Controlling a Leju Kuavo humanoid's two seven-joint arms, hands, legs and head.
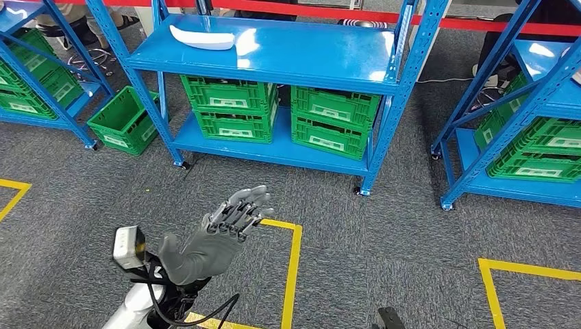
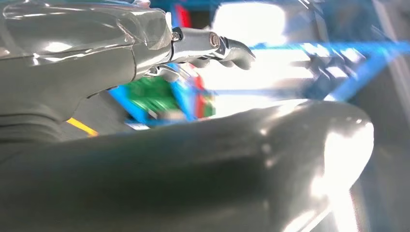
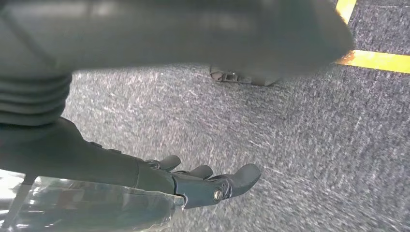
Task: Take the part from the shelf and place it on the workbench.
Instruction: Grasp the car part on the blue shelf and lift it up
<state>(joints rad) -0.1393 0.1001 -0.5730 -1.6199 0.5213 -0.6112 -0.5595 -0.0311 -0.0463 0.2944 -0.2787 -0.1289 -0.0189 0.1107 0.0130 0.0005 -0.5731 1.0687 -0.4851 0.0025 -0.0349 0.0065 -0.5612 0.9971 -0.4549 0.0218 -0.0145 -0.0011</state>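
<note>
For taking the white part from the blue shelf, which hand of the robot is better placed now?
The left hand, probably. It is raised, open and holds nothing, and points up and to the right of the white curved part on the top board of the blue metal shelf. The right hand hangs over the grey carpet.

The smooth white curved plastic part lies flat in the upper left of the head view, on the top board of the blue metal shelf; it is long and shallow, one end tapering to a point, towards the board's left end. Nothing touches it; its surface shines under the light.
</note>
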